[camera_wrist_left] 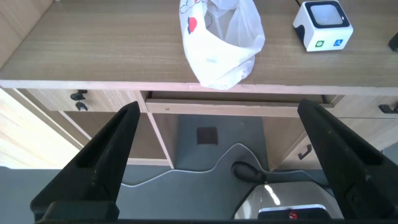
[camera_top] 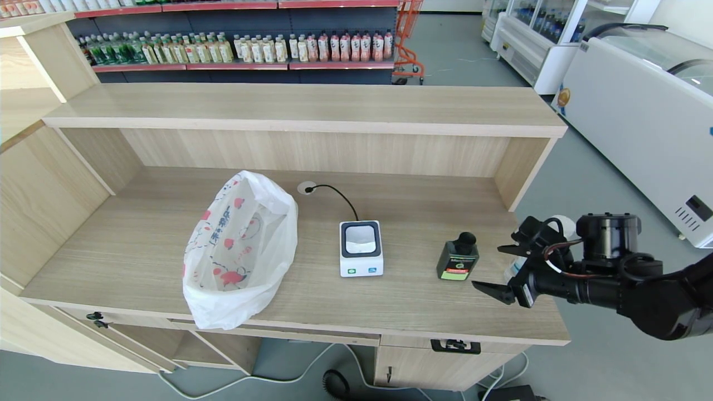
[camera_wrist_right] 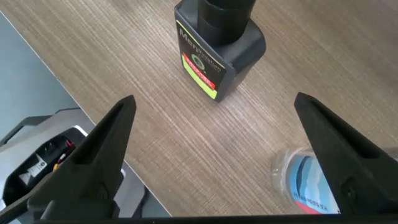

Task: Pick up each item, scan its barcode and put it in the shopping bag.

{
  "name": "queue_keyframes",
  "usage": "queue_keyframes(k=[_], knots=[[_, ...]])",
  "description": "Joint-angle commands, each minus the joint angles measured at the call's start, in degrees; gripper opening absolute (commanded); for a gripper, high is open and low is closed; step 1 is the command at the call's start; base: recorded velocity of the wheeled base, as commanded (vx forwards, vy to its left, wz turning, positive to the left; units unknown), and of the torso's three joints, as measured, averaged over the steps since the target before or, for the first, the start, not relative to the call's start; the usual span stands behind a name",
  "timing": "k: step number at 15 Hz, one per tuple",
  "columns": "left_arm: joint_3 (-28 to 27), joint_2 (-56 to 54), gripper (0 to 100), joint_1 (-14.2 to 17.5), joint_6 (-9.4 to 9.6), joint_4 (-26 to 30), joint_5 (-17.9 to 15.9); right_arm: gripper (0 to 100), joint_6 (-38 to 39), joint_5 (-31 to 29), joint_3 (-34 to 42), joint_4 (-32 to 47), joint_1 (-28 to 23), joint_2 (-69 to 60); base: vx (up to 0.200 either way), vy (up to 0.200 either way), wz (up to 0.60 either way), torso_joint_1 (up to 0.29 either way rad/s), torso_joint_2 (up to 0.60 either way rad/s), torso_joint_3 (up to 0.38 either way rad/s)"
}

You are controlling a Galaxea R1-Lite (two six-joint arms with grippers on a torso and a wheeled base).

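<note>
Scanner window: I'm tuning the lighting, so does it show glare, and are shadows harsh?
Head view: the scanner window reflects pale light; the dark bottle throws only a faint, soft shadow on the counter. Left wrist view: the window looks dull pale grey.

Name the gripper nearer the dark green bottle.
Right. The right gripper hovers just beside the dark green bottle; the left gripper hangs off the counter's front edge, near the shopping bag.
</note>
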Motion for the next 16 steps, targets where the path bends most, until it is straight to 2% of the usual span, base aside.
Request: queue_keyframes(k=[1,9,15,16], knots=[[0.0,-0.02,100,0.0,-0.01,0.02,-0.01,100,-0.01,0.43,-2.01,-0.65,0.42,3.11,0.0,0.0,0.0,0.0,0.0,0.0],[0.0,-0.02,100,0.0,-0.01,0.02,-0.01,100,-0.01,0.52,-6.14,-3.9,1.12,9.17,0.0,0.0,0.0,0.0,0.0,0.0],[0.0,-0.02,100,0.0,-0.01,0.02,-0.01,100,0.08,0.52,-9.75,-6.89,3.49,13.74,0.0,0.0,0.0,0.0,0.0,0.0],[0.0,-0.02,100,0.0,-0.01,0.02,-0.01,0,0.08,0.52,-10.1,-7.68,3.76,14.44,0.0,0.0,0.0,0.0,0.0,0.0]])
